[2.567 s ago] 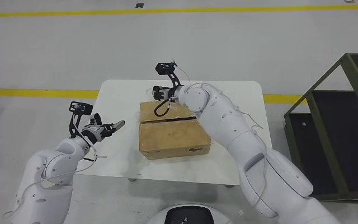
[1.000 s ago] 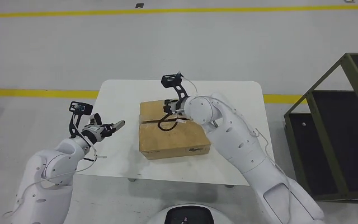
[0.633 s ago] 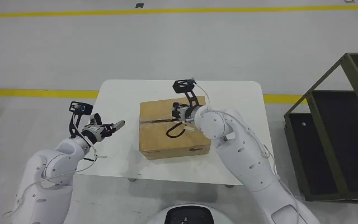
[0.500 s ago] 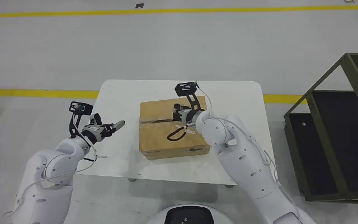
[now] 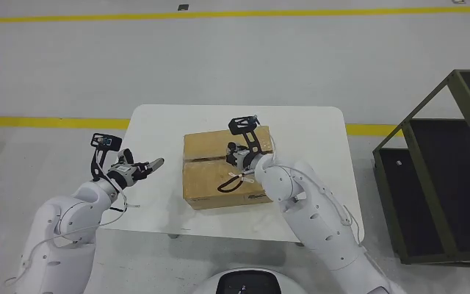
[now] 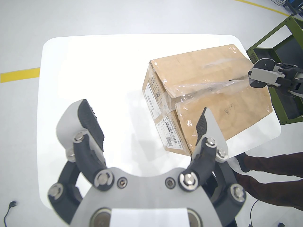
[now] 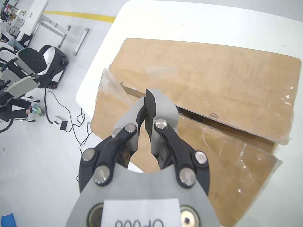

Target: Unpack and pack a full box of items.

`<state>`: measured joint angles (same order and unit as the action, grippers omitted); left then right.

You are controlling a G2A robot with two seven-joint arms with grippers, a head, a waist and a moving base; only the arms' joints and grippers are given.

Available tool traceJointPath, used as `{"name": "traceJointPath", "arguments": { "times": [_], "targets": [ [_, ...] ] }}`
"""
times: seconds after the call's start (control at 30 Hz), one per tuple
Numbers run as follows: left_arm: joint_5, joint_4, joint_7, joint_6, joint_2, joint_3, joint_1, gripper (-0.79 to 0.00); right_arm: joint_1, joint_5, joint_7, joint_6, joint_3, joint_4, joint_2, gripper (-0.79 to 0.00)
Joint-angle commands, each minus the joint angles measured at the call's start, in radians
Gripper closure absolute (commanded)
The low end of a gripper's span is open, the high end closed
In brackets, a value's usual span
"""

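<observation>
Cardboard box point(image 5: 228, 175) sits mid-table on the white table point(image 5: 158, 128), top seam running lengthwise. My right jaws are above the box top, clamped shut on a strip of clear tape point(image 6: 208, 86). The strip is lifted off the seam and stretches taut from the box end facing my left arm up to the jaws. Along the bared seam the two top flaps stand slightly apart, with a dark gap between them. Shiny tape remnants cling to the flaps. My left jaws hang spread wide, holding nothing, over the table's left edge, well apart from the box. Green metal rack point(image 5: 433, 184) stands off the table's right side.
</observation>
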<state>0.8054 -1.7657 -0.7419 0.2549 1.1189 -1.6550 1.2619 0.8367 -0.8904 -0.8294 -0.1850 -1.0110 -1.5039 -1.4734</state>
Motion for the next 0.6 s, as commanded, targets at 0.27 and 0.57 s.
{"name": "traceJointPath", "arguments": {
  "times": [0.27, 0.57],
  "targets": [
    [0.000, 0.000, 0.000, 0.000, 0.000, 0.000, 0.000, -0.785, 0.049, -0.197, 0.228, -0.020, 0.065, -0.086, -0.004, 0.000],
    [0.000, 0.000, 0.000, 0.000, 0.000, 0.000, 0.000, -0.785, 0.119, -0.231, 0.205, -0.174, 0.085, -0.077, -0.015, 0.000]
  ]
}}
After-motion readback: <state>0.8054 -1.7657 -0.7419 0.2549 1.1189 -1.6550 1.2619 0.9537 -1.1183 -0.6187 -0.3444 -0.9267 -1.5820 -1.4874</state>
